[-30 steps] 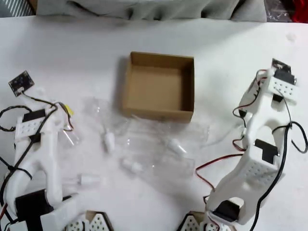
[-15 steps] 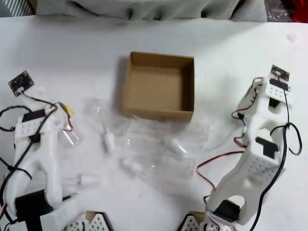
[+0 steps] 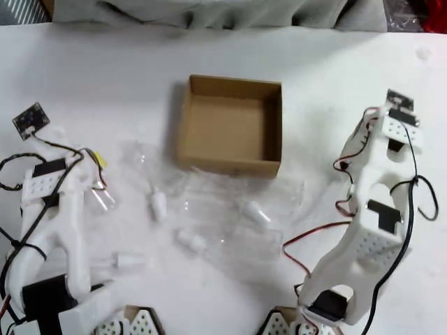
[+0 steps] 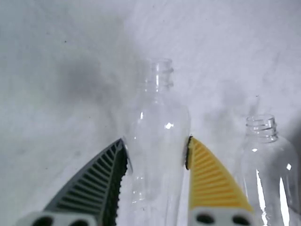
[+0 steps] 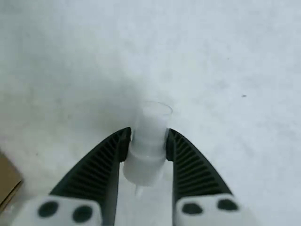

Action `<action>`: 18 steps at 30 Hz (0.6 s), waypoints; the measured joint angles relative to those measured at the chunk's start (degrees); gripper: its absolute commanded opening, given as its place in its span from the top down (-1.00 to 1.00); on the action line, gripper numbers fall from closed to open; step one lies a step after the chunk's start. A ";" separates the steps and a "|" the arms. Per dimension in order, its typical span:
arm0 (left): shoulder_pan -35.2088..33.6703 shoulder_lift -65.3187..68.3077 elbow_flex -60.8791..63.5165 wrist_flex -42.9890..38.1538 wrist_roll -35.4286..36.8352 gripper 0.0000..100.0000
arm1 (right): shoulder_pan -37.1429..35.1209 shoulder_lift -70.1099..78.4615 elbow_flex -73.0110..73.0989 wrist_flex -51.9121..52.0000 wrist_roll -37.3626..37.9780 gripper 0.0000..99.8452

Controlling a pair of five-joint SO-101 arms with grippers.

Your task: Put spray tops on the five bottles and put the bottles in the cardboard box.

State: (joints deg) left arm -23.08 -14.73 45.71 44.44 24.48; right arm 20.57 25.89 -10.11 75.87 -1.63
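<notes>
Starting with what we hold: the left gripper (image 4: pixel 155 141) is closed on a clear bottle (image 4: pixel 157 117), with the grey and yellow fingers pressing its two sides at the shoulder. The bottle's long axis runs straight out from the fingers, and its open threaded neck points away from the wrist. We cannot tell whether it rests on the table (image 3: pixel 105 70) or hangs just above it. A second open bottle (image 4: pixel 268 160) lies just beside it, roughly parallel.

The right gripper (image 5: pixel 147 133) is clamped on a spray top (image 5: pixel 151 117). That piece also lies along the fingers, its narrow capped end pointing outward. The wider collar seems to sit back toward the wrist.

We judge that the next move turns on those two axes. The collar's opening must face the bottle's neck on one line, so one wrist or the other will need to turn before they meet.

From above, the left arm (image 3: pixel 49 209) and the right arm (image 3: pixel 374 223) stand well apart at opposite sides. The parts to be joined must therefore meet somewhere between them.

Farther out, in the middle of the table, lie loose spray tops (image 3: pixel 158 204), (image 3: pixel 190 241), (image 3: pixel 255 213), and one nearer the left arm (image 3: pixel 129 262). Several clear bottles (image 3: pixel 244 244) lie on their sides among them, their outlines hard to separate.

Beyond these sits the cardboard box (image 3: pixel 227 165), open-topped, with no bottle in it, about midway between the arms.
</notes>
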 measured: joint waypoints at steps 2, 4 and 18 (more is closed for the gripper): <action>0.00 0.00 0.00 0.00 0.00 0.96 | 0.00 -3.52 -1.76 4.22 1.41 0.97; 0.00 0.00 0.00 0.00 0.00 0.96 | 0.00 -7.30 -3.16 8.26 2.29 0.97; 4.57 -19.60 0.00 0.00 -0.09 0.96 | -8.09 -40.97 -4.22 20.75 3.87 0.97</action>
State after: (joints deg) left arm -18.51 -34.33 45.71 44.44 24.40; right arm 12.48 -15.08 -14.33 96.62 2.24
